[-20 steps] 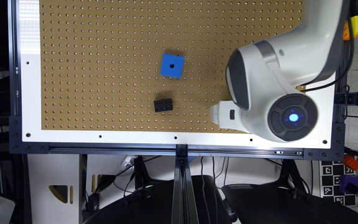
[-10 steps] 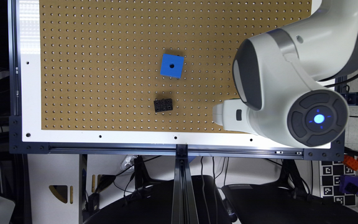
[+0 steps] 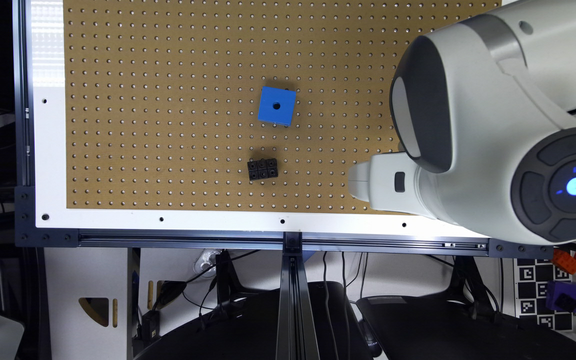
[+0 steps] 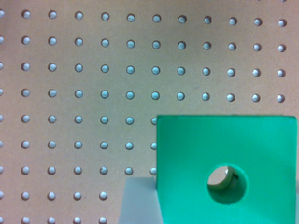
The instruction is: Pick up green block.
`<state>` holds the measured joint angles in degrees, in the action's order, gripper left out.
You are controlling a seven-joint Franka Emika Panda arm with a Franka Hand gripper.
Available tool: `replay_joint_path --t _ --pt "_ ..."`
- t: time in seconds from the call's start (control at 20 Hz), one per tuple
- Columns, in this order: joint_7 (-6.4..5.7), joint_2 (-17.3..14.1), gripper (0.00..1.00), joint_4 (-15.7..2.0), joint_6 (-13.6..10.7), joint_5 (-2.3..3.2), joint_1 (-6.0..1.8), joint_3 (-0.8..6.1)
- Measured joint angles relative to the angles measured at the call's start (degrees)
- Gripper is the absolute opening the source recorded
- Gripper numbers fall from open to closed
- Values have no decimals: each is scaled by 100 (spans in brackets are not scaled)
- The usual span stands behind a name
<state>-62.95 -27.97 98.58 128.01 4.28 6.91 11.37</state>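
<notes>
The tool shows in the exterior view as a white part jutting from under the arm's bulky wrist housing, near the pegboard's lower edge toward the exterior view's right; it is closed on the green block; in the wrist view the green block sits very close to the camera, its bright face square-on with the round hole in its middle, and the perforated board spreads behind it; a pale grey shape lies just beside the block's lower corner, too blurred to identify; the block's closeness to the camera suggests the arm is already carrying it, and I judge the step in hand to be the lift, with the block already well clear of the worktop; the next move calls for a firm hold on the block's flat sides; farther out on the pegboard the blue cube and, below it, the small black studded block lie well apart from the tool and need no attention.
</notes>
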Motion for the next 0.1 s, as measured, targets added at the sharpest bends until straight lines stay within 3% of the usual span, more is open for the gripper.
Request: replay_joint_path --t 0.1 --pt "-1 0 0 1 0 0 0 0"
